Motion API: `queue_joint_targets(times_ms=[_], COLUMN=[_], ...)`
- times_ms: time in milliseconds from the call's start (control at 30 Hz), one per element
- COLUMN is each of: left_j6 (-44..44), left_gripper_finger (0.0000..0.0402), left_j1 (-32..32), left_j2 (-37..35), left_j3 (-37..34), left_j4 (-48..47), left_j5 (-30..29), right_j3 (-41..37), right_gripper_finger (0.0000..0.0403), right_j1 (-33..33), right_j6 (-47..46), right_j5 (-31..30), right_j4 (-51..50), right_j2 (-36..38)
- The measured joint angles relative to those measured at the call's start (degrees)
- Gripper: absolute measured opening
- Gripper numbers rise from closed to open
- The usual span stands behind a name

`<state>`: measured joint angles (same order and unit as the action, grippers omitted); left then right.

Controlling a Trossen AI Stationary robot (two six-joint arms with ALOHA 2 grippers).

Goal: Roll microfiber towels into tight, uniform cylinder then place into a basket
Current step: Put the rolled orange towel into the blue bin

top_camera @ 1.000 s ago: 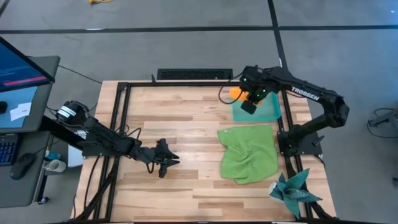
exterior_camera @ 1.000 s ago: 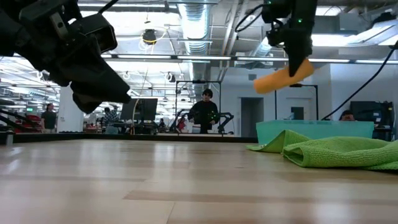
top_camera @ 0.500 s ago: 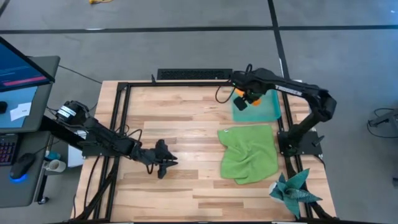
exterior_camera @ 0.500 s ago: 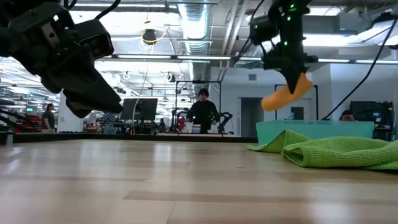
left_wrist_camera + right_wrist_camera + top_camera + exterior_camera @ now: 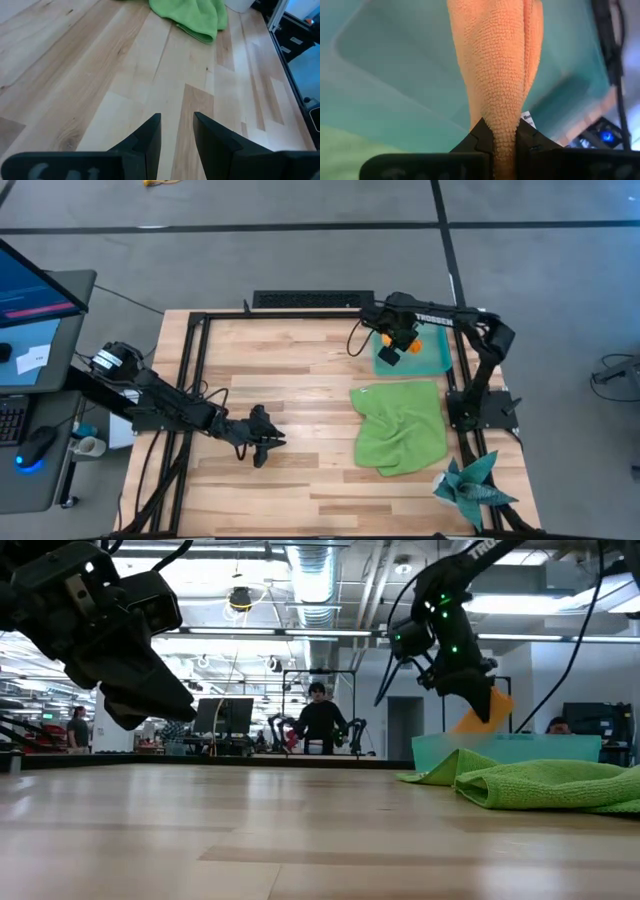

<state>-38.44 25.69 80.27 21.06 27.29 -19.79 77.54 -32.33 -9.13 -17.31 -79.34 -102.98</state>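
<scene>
Wooden tabletop's mostly bare, and my right gripper point(image 5: 504, 137) is pinched tight on the rolled orange towel point(image 5: 497, 65) right over the teal basket point(image 5: 428, 360), so next I'd lower and let go, green towel point(image 5: 402, 427) still unrolled nearby.

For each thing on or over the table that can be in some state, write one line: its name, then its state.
Orange towel: rolled, held above the basket.
Green towel: crumpled, unrolled, on the table.
Basket: upright, nothing resting in it yet.
Right gripper: shut on the orange towel.
Left gripper: open, empty, above bare wood.
</scene>
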Motion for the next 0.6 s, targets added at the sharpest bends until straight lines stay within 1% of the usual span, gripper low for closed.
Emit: queue_joint_targets(times_ms=[100, 167, 367, 600], left_j6=[0.0, 0.1, 0.2, 0.2], left_gripper_finger=[0.0104, 0.0104, 0.0104, 0.0104], left_j1=[0.0, 0.0, 0.0, 0.0], left_j2=[0.0, 0.0, 0.0, 0.0], left_j3=[0.0, 0.0, 0.0, 0.0], left_j4=[0.0, 0.0, -1.0, -1.2], left_j5=[0.0, 0.0, 0.0, 0.0], right_j3=[0.0, 0.0, 0.0, 0.0], right_gripper_finger=[0.0044, 0.0044, 0.0044, 0.0044], right_j1=[0.0, 0.3, 3.3, 5.4], right_j6=[5.1, 7.8, 13.3, 13.7], right_j5=[2.1, 2.4, 3.8, 4.1], right_j4=[0.0, 0.1, 0.0, -1.2], right_j2=[-1.6, -2.6, -3.0, 2.0])
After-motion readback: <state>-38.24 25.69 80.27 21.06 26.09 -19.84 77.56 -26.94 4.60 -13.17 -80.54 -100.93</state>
